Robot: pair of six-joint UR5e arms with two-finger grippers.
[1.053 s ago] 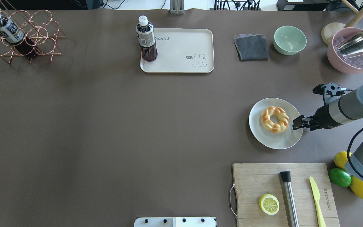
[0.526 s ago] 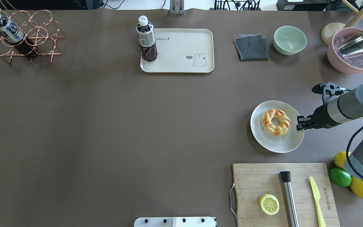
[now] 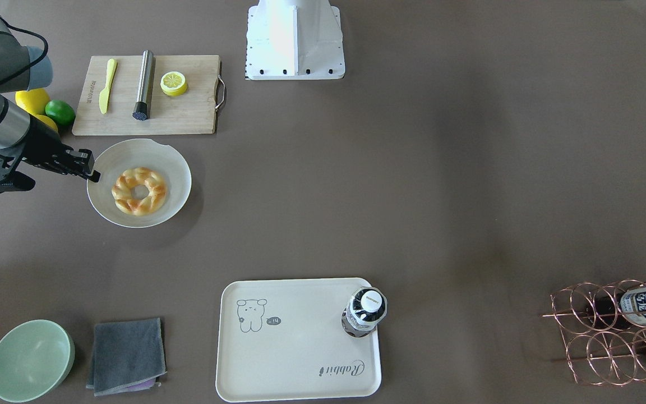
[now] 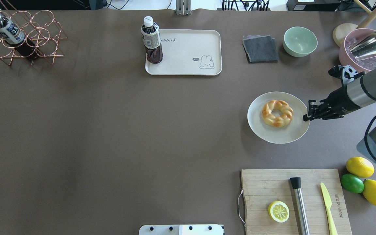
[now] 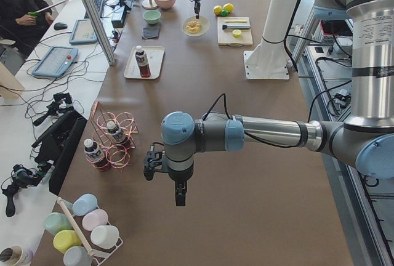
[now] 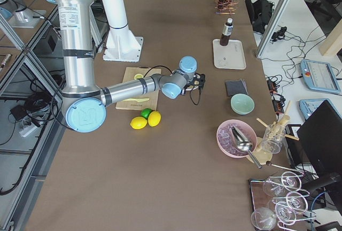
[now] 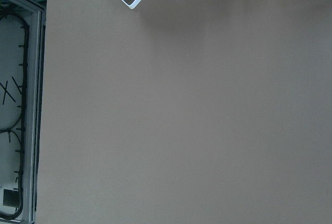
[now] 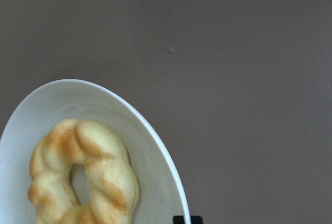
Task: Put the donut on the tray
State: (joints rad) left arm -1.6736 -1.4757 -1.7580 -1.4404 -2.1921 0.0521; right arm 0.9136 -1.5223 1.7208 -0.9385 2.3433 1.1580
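The donut [image 4: 277, 113], a golden braided ring, lies on a round off-white plate [image 4: 273, 137] right of the table's middle; it also shows in the front view [image 3: 138, 191] and the right wrist view [image 8: 83, 172]. My right gripper [image 4: 306, 115] is shut on the plate's right rim [image 3: 132, 148]. The cream tray [image 4: 188, 55] with the rabbit drawing stands at the far middle, a dark drink bottle [image 4: 151, 40] upright on its left end. My left gripper [image 5: 178, 198] shows only in the left side view, far from these things; I cannot tell whether it is open or shut.
A wooden cutting board [image 4: 266, 189] with a lemon half [image 4: 278, 211], a steel muddler and a yellow knife lies at the near right. Lemons and a lime [image 4: 357, 182] lie beside it. A grey cloth [image 4: 260, 49], a green bowl [image 4: 300, 41] and a pink bowl [image 4: 367, 52] stand at the far right. A copper wire rack [image 4: 21, 36] stands far left.
My right gripper has moved away from the robot and to the left, and the plate with the donut on it has moved along with it.
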